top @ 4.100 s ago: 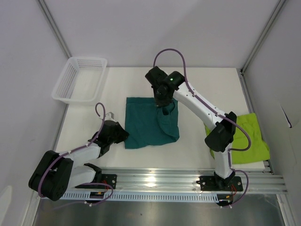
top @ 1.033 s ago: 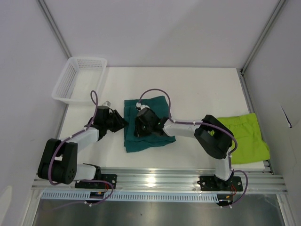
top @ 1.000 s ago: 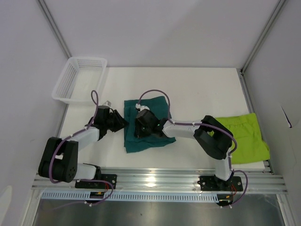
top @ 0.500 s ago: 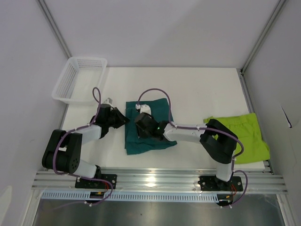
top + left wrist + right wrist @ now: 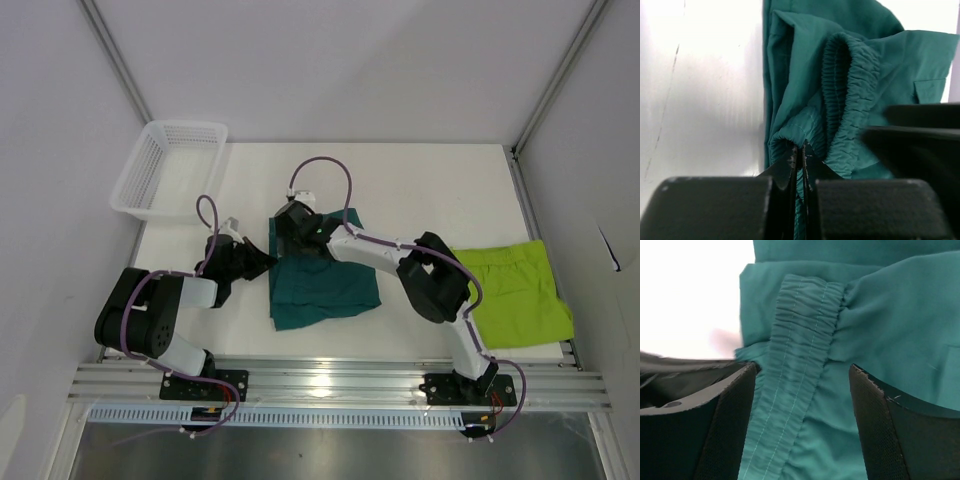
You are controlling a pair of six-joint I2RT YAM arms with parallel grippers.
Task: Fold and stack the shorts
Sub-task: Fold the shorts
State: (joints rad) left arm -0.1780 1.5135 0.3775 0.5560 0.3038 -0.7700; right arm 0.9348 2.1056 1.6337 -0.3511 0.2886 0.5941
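Two pairs, teal shorts point(image 5: 325, 288) pinched by left claw point(image 5: 799, 152), lime shorts point(image 5: 522, 295) apart, right claw point(image 5: 801, 371) wide

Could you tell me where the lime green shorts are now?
The lime green shorts lie near the table's right edge in the top view, just right of the right arm, apart from the teal shorts.

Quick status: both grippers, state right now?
Left gripper: closed, pinching the edge of the teal shorts.
Right gripper: open, holding nothing, jaws either side of the waistband.
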